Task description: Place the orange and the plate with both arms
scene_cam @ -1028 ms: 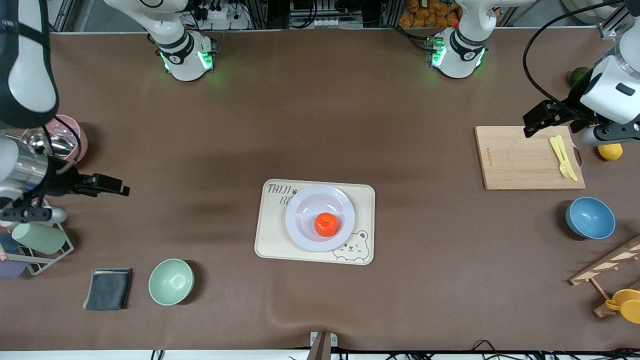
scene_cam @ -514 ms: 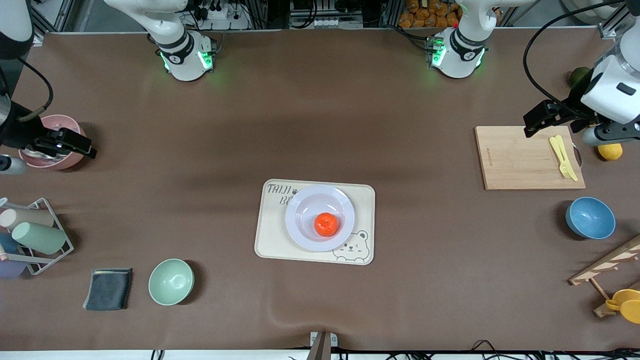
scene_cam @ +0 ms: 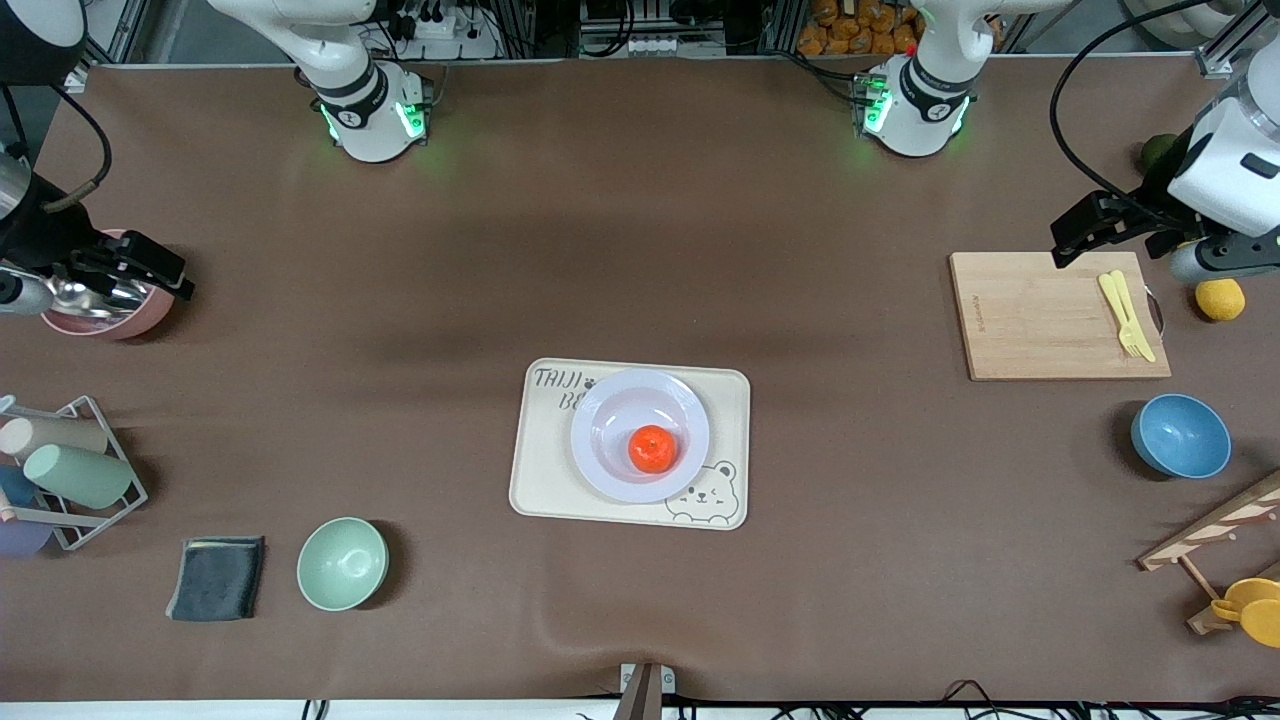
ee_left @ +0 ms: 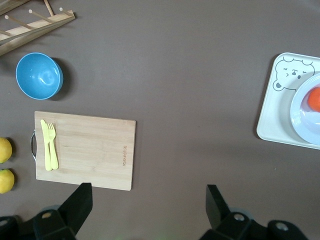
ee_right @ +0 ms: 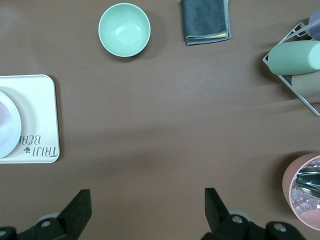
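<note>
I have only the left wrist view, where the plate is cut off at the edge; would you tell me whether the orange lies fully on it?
Observer: Yes, the orange lies inside the plate, and the plate sits wholly on the tray.
Operator: Thank you. Where is the right hand?
Observer: The right hand hangs open, holding nothing, by the pink bowl at the right arm's end of the table.
Operator: Is anything else at that end?
Observer: A green bowl stands beside a folded dark cloth, both nearer to the front camera than the tray.
</note>
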Tool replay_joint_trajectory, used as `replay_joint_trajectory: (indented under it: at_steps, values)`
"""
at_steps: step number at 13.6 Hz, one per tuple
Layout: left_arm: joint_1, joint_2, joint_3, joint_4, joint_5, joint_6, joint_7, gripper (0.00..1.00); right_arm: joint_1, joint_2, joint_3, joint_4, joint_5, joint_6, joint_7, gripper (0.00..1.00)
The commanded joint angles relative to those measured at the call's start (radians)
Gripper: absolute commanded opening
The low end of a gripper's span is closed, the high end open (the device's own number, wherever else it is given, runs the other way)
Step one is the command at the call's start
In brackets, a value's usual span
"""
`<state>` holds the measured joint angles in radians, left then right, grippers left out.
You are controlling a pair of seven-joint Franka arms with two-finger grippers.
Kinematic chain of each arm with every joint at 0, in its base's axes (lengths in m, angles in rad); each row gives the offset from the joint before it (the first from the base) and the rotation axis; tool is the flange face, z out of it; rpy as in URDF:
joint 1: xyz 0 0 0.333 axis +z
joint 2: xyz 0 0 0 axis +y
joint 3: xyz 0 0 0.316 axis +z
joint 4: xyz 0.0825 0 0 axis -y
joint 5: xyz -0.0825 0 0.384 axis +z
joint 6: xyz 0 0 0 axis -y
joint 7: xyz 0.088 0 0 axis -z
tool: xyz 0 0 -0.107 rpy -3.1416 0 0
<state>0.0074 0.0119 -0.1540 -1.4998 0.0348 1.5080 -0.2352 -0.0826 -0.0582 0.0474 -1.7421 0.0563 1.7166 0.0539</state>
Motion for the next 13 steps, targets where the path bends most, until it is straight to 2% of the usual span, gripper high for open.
replay_joint_trajectory:
  at_steps: [1, 13]
  values:
    - [0.009, -0.02, -0.001, -0.002, -0.018, -0.017, 0.024, 1.0, 0.0, -0.031, 0.011, -0.014, -0.039, 0.011, 0.018, 1.0]
    - [0.009, 0.014, 0.008, 0.049, -0.012, -0.015, 0.019, 1.0, -0.014, -0.005, 0.006, 0.023, -0.038, 0.012, 0.006, 1.0]
